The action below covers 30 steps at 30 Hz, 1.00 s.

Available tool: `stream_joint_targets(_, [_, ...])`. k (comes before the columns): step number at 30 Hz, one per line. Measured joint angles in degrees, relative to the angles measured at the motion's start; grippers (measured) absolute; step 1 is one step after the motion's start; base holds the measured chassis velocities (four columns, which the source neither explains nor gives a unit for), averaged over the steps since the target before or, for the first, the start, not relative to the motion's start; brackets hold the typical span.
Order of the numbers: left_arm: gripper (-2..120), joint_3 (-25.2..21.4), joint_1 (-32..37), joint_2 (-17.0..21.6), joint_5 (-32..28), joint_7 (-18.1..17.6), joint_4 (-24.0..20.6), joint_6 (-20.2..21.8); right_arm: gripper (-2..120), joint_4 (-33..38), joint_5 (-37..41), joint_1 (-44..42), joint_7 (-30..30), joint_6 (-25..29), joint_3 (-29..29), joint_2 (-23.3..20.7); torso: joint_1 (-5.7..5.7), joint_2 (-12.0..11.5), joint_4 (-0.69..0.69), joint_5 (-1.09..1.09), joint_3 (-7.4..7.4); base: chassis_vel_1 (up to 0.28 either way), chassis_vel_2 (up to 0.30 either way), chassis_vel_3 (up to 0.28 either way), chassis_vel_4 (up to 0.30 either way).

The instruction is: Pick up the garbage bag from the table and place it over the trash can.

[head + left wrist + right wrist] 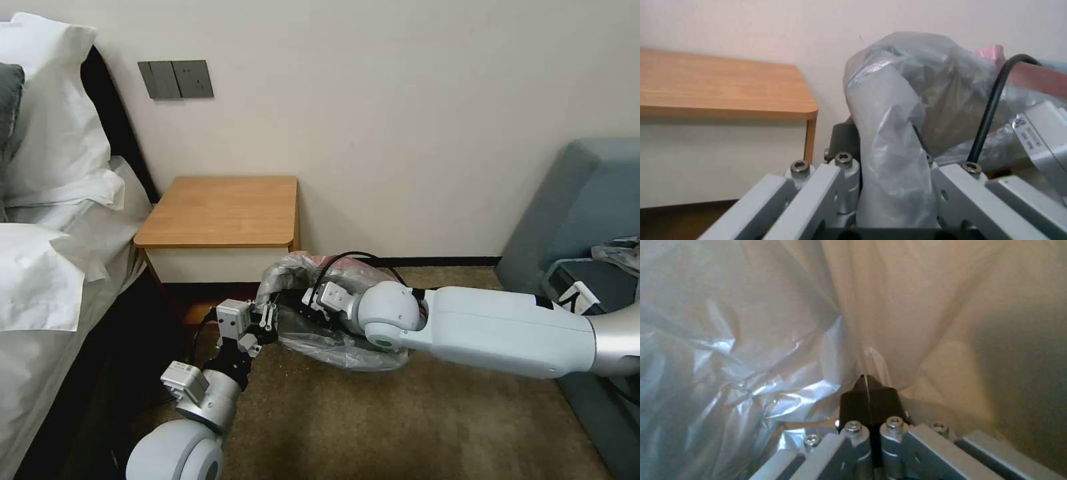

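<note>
Two arms reach low over the carpet. Left gripper is clamped on a bunched fold of the bag, the film running between its fingers in the left wrist view. Right gripper sits inside the bag, its black tips pressed together on a thin pleat. One bag: crinkly, translucent grey plastic with a pink rim, standing on the floor just right of the table. One table: light wood, rounded corners, white front. Whether the bag covers a bin cannot be told.
</note>
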Motion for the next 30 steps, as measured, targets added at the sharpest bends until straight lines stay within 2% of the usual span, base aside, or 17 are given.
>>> stream_joint_targets(8, [7,-0.1,-0.1,-0.2,-0.2,0.0,1.3,-0.1,0,2.3,1.3,-0.9,0.3,0.0,1.8,-0.4,0.0,0.0,0.01,0.0,0.0,0.0,0.0,0.0,0.0])
stream_joint_targets(16, [7,-0.3,-0.6,0.1,-1.3,-0.6,3.4,-0.1,0,7.4,4.1,-1.2,0.9,0.0,3.7,-3.1,0.0,0.0,0.0,0.0,0.0,0.0,0.0,0.0,0.0])
stream_joint_targets(30, [7,-0.3,-1.1,0.0,-1.7,-0.9,6.9,-0.4,0,11.1,5.7,-2.3,1.8,0.0,6.7,-6.6,0.0,0.0,0.0,0.0,0.0,0.0,0.0,0.0,0.0])
